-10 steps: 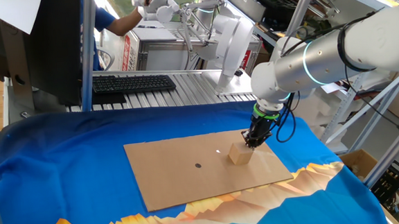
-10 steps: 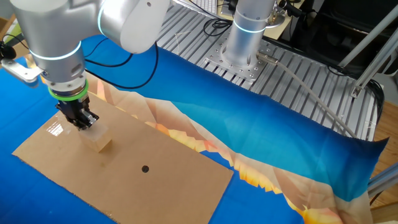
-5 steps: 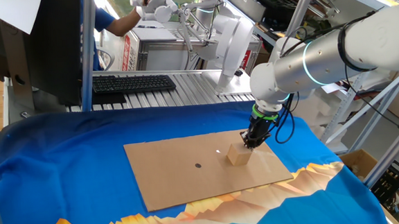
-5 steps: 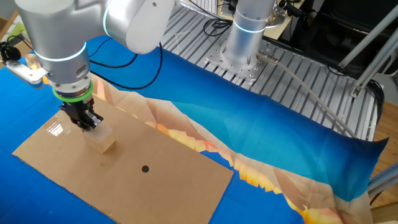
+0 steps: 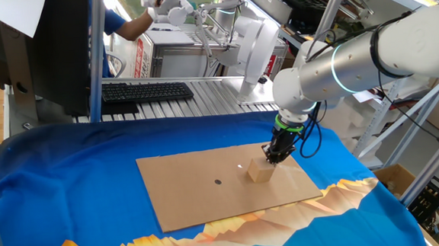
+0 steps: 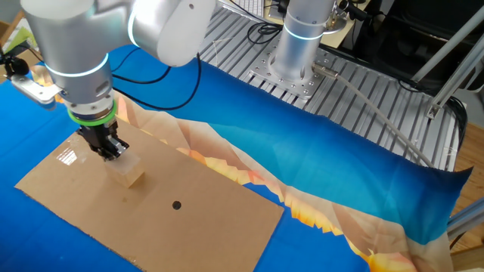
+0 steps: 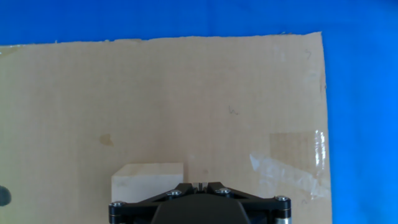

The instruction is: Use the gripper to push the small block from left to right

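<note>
The small block [image 5: 261, 171], a light tan wooden cube, rests on the brown cardboard sheet [image 5: 201, 189]. My gripper [image 5: 271, 157] is shut, black fingers under a green ring, with its tips pressed against the block's right side in one fixed view. In the other fixed view the gripper [image 6: 112, 153] stands at the upper left of the block [image 6: 131, 175]. From the hand view the block [image 7: 147, 180] lies at the bottom left, right beside the shut gripper [image 7: 200, 185], and nothing is held between the jaws.
A small dark dot [image 5: 218, 181] marks the cardboard near its middle. Blue cloth [image 5: 70, 178] with an orange pattern covers the table around the sheet. A keyboard [image 5: 147, 91] lies behind it. The arm's base [image 6: 302, 38] stands on a ribbed metal plate.
The gripper has slid a little way along the cardboard toward the dark dot, and the block has moved with it, staying against the fingertips.
</note>
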